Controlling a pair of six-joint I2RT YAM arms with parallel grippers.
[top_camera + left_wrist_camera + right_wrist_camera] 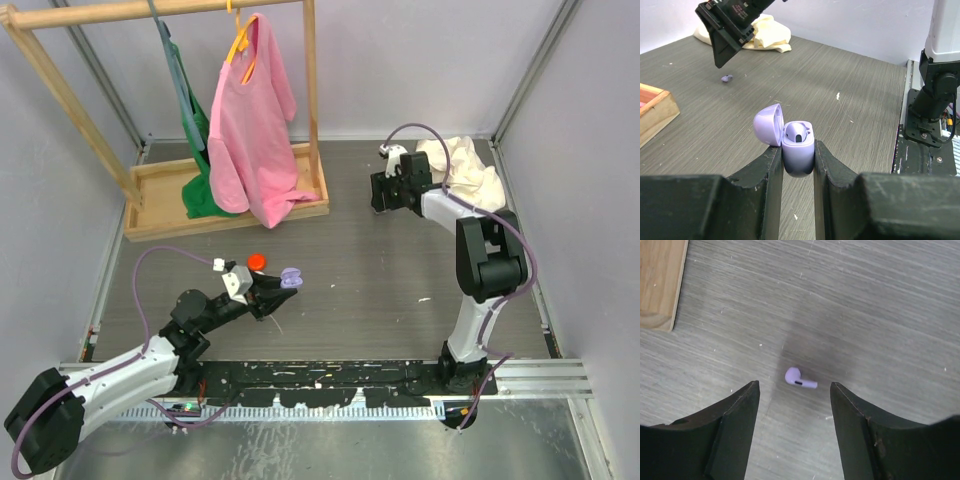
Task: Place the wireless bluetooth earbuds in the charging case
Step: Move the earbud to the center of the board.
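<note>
My left gripper (279, 289) is shut on an open lilac charging case (290, 279) and holds it above the table. In the left wrist view the case (798, 152) sits between the fingers with its lid (768, 125) swung to the left, and one lilac earbud (798, 133) sits inside. My right gripper (384, 198) is open and empty at the far middle of the table. In the right wrist view a loose lilac earbud (799, 378) lies flat on the table between the open fingertips. It also shows in the left wrist view (727, 78).
A small red round piece (257, 261) lies just behind the left gripper. A wooden clothes rack (228, 205) with a pink shirt (252, 125) and a green garment stands at the back left. A cream cloth (466, 165) lies at the back right.
</note>
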